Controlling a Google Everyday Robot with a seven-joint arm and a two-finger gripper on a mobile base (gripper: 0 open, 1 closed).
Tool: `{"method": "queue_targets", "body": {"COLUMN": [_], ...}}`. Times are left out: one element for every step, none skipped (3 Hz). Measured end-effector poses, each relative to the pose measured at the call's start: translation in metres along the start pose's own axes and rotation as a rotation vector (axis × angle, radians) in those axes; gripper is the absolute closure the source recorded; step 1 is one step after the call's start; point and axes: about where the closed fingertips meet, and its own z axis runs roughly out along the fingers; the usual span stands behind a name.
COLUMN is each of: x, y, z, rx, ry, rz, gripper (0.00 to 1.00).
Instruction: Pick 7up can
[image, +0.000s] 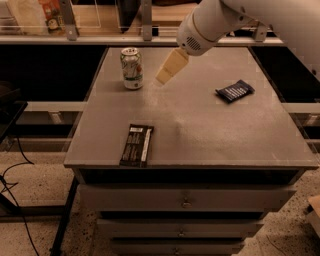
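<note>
The pincer (165, 75) hangs just to the right of the 7up can (131, 68), about a can's height above the table (200, 130). It slants down toward the can from the white arm (210, 25), which reaches in from the upper right. I cannot tell whether it is spread or pressed together, as from this side it shows only as one pale wedge. Nothing shows in its grip, and there is a gap between its tip and the can's wall.

The can stands upright near the table's back left corner, pull tab on top, with bare table all around it. That probably explains the slanted approach, since a standing cylinder with free sides is easiest to take across its body. I judge this to be the approach step, with the grasp not yet made.

A long dark wrapper (137, 145) lies flat in front of the can, near the table's front edge. A smaller dark-blue wrapper (235, 91) lies well to the can's right, beyond the pincer. Both are well apart from the can and should not hinder a grasp. Drawers (186, 202) sit below the tabletop.
</note>
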Motion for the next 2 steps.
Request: {"method": "queue_targets", "body": {"x": [-0.017, -0.028], "y": [-0.010, -0.021], "z": [0.035, 0.070], "rx": [0.029, 0.013], "ry": [-0.024, -0.044], "rz": [0.025, 0.059], "gripper": [0.00, 0.00]}}
